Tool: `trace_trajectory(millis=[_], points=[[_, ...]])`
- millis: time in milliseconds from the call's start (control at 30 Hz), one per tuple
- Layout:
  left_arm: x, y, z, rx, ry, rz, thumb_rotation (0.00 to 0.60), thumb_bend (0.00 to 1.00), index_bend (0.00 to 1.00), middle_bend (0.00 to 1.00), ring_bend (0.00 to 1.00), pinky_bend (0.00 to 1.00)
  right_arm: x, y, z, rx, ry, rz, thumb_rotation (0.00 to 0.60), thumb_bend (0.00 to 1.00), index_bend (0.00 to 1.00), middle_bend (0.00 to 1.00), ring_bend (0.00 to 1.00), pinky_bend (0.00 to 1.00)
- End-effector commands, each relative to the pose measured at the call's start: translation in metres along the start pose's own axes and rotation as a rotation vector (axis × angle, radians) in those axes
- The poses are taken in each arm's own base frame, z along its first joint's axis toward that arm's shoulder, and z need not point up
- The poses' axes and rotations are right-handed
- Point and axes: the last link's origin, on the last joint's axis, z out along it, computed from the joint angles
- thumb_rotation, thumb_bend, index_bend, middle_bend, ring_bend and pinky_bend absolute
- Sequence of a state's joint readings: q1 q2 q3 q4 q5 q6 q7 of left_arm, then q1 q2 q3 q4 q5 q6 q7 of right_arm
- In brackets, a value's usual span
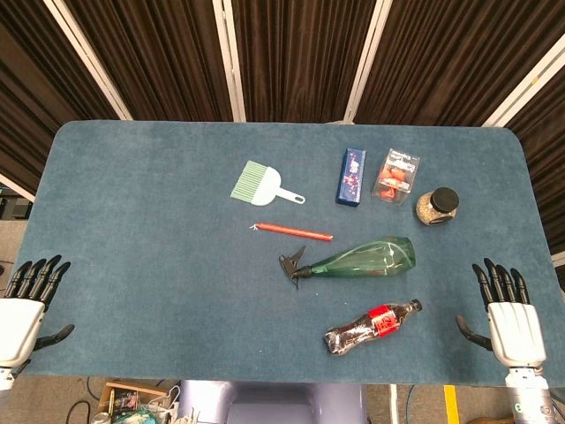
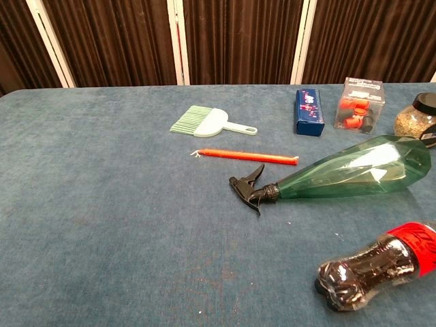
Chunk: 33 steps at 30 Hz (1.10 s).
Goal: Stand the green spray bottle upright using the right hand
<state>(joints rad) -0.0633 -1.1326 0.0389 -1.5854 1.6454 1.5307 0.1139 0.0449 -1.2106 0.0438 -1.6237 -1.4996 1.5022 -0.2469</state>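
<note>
Currently the right robot hand (image 1: 509,309) hovers open above the near bench (image 1: 132,221) edge, fingers spread, holding nothing; the left robot hand (image 1: 26,305) likewise. Beyond a cola bottle (image 1: 371,325), the green spray bottle (image 1: 366,259) lies on its side, nozzle leftward, base toward the right hand. Recommended: grasp the wide body near the base, then pivot until the base seats flat.

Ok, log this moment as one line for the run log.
spray bottle: lying on its side, untouched | right hand: open, at table edge | left hand: open | step: not begun
</note>
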Motion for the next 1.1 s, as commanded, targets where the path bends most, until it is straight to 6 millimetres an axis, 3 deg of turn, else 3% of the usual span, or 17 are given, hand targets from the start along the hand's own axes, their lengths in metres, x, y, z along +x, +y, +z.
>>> trace_trajectory(millis=[33,300,467,700,867,1100], points=[[0.0,0.0,0.0,-0.001,-0.001,0.0,0.6,0.01,0.01,0.0,0.0,0.0,0.0,0.0,0.0,0.0,-0.001,-0.002,0.6,0.34,0.0,0.0,0.0,0.0],[0.001,0.003,0.0,-0.012,0.006,-0.002,0.6,0.01,0.01,0.0,0.0,0.0,-0.004,-0.006,-0.003,0.025,-0.005,-0.013,0.6,0.34,0.0,0.0,0.0,0.0],[0.0,0.003,0.001,-0.017,0.007,0.0,0.6,0.01,0.01,0.0,0.0,0.0,-0.009,-0.023,-0.003,0.094,0.028,-0.028,0.6,0.34,0.0,0.0,0.0,0.0],[0.001,0.003,0.001,-0.022,0.004,-0.011,0.6,0.01,0.01,0.0,0.0,0.0,-0.011,-0.072,0.013,0.244,0.105,-0.084,0.6,0.34,0.01,0.0,0.0,0.0],[0.001,0.003,0.001,-0.019,0.007,-0.01,0.6,0.01,0.01,0.0,0.0,0.0,-0.013,-0.107,0.032,0.348,0.117,-0.086,0.6,0.34,0.11,0.0,0.0,0.0],[0.002,0.0,0.002,-0.013,0.016,-0.002,0.6,0.01,0.01,0.0,0.0,0.0,-0.026,-0.15,0.052,0.425,0.1,-0.159,0.6,0.34,0.16,0.0,0.0,0.0]])
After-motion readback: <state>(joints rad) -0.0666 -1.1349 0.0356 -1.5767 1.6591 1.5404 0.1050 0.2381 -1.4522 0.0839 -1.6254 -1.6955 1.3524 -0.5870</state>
